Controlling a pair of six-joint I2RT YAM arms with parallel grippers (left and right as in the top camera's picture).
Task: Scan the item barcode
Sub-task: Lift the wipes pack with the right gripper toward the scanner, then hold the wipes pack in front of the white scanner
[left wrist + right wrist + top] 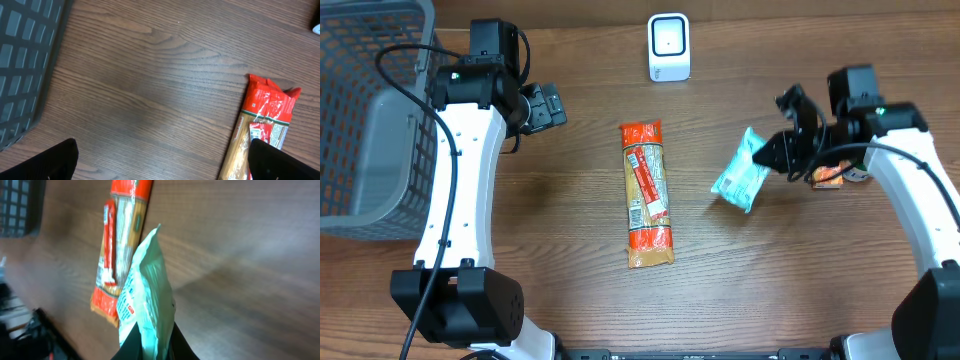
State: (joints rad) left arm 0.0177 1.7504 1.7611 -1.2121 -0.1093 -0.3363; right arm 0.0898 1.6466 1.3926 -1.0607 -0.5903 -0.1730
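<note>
Red-and-tan packet (647,195); mint-green pouch (741,172); white scanner (668,47); grey mesh basket (365,40); brown wood-grain tabletop (570,250).

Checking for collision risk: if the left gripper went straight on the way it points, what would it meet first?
Probably bare table: the open left gripper aims at wood, with the pasta pack off to the side.

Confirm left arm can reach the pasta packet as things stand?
Probably yes. The left gripper is open and empty, only bare table lies between it and the pasta packet, and the right gripper, shut on the teal bag, sits off the packet's far side.
</note>
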